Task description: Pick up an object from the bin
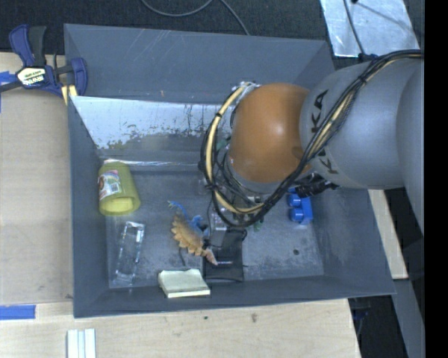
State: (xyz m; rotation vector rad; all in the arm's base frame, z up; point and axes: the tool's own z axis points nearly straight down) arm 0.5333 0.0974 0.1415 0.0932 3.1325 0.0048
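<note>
Brown leaf-shaped piece (185,235) lies just left of my end effector (222,253). Whether that is apart or together, I cannot tell.

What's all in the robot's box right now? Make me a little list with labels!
box: grey metal bin
pincer: down low in the bin, near the front middle
next to pincer: brown leaf-shaped thing on its left
front edge: pale yellow pad
left side: yellow cup, with a clear plastic piece in front of it
right side: blue block
holding something: cannot tell
</note>
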